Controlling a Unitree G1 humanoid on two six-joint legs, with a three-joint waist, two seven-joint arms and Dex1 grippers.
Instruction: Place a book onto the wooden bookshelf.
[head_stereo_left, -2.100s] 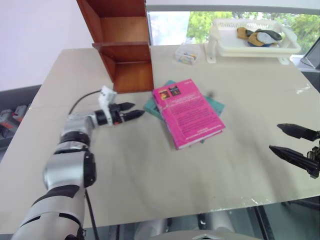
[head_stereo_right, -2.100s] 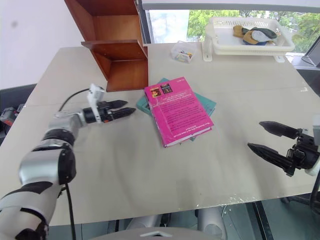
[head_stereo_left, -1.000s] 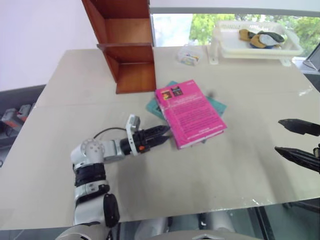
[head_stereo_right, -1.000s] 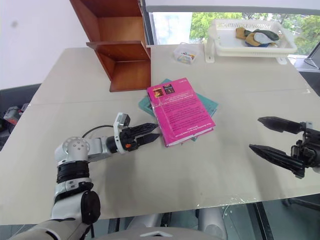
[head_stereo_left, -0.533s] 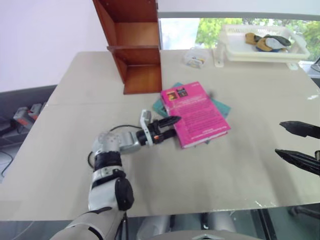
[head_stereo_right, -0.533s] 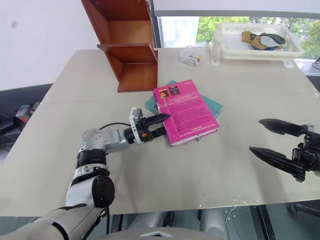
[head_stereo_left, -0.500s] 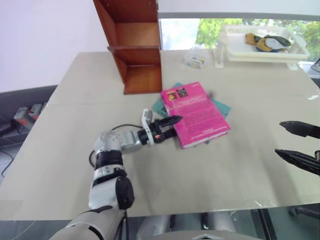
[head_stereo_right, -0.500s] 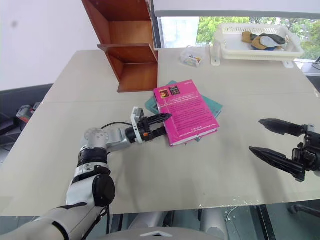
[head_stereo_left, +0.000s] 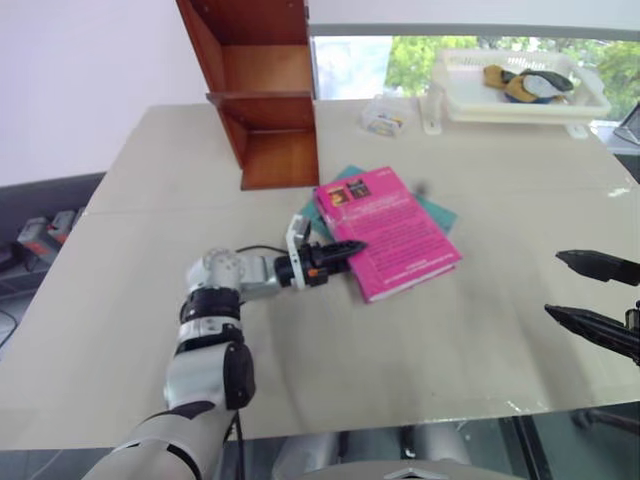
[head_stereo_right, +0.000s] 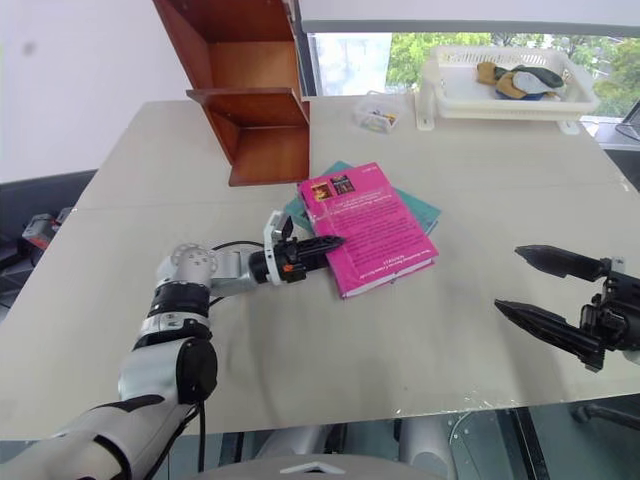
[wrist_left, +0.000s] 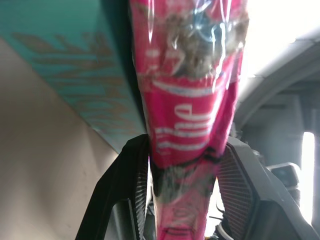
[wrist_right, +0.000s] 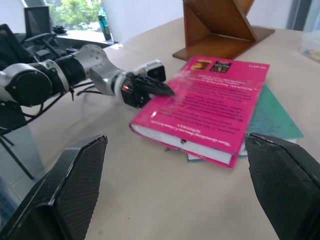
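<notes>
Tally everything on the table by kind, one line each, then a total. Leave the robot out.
Books: 2, the pink book lying on the teal book
Wooden bookshelf: 1
White basket: 1, with some items in it that I cannot make out
Small clear box: 1
Total: 5

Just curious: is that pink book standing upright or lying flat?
Lying flat: the pink book rests cover-up on a teal book, with the left gripper clamped on its spine edge.
</notes>
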